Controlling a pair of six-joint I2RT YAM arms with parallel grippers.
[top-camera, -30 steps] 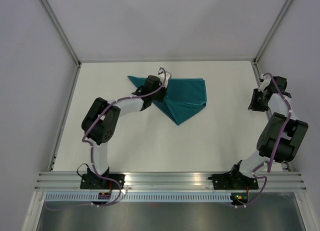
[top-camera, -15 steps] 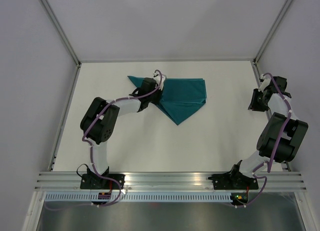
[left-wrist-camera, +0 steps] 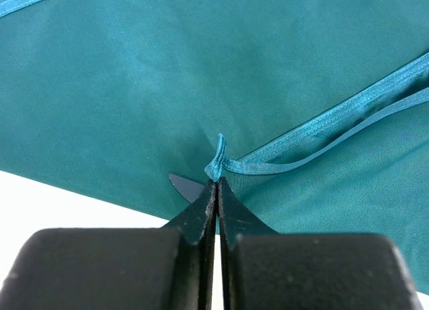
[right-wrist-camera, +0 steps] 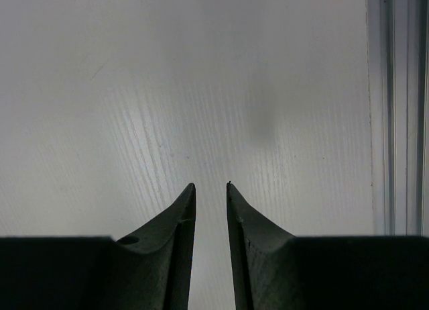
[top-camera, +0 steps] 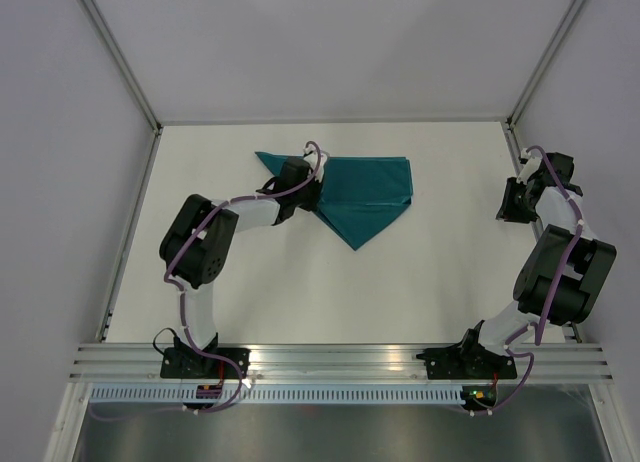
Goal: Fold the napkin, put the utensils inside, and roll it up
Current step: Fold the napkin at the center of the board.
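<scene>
The napkin (top-camera: 365,194), by the far edge of the surface (top-camera: 300,282), is pinched at 1 corner by the shut left jaws and has been pulled slightly left, so folding is underway, while the right jaws are held narrow and empty.

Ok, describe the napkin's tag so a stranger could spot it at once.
On the white table, find the teal napkin near the far edge, where the left gripper pinches its hem. In the left wrist view, just left of that pinch, a small cloth tag shows against the cloth. Its serrated edge and dark colour set it apart from the smooth teal fabric.
</scene>
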